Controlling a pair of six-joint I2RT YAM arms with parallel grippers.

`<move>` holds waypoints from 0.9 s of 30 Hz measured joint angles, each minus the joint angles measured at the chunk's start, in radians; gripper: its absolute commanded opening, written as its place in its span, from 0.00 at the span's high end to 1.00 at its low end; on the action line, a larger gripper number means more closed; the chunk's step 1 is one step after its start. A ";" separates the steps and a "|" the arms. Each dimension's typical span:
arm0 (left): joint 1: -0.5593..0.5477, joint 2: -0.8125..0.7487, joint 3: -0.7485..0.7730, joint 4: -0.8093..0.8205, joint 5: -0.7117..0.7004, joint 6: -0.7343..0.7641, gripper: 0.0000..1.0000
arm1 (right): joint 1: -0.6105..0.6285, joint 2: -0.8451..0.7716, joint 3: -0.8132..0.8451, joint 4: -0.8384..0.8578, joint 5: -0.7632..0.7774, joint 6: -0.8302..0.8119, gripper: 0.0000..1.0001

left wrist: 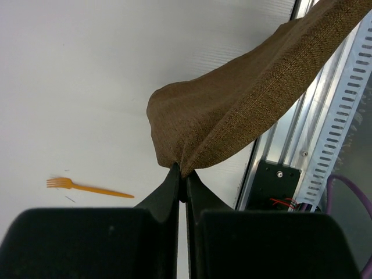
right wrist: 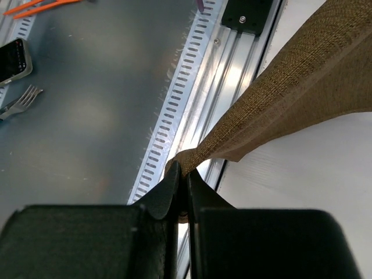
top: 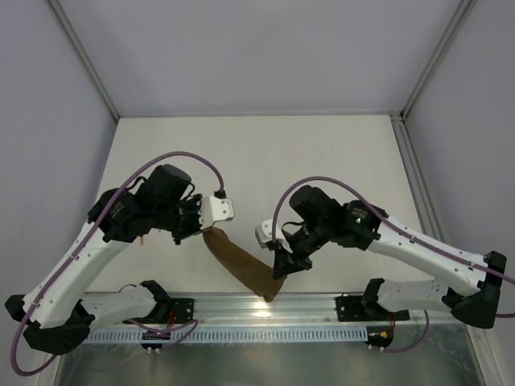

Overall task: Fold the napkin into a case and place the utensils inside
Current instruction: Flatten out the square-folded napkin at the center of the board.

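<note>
The left fingers (left wrist: 168,192) and right fingers (right wrist: 165,195) are pinching opposite ends of the napkin (top: 241,264), slinging it above the desk (top: 322,161); such thin pinches are risking a slip.

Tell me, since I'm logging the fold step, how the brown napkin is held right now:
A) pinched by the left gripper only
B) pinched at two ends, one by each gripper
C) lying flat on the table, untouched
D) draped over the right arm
B: the left gripper and the right gripper each clamp a bunched end of the napkin, which spans between them.
</note>
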 measured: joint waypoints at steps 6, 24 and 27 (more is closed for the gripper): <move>0.000 -0.010 0.000 -0.002 0.034 -0.001 1.00 | 0.000 -0.001 0.000 -0.013 -0.046 -0.001 0.97; 0.178 0.288 -0.107 0.082 -0.019 -0.022 1.00 | -0.398 0.387 0.048 -0.089 -0.093 -0.177 0.97; 0.212 0.383 -0.093 0.142 -0.039 -0.023 1.00 | -0.465 0.499 0.105 -0.071 -0.063 -0.181 0.97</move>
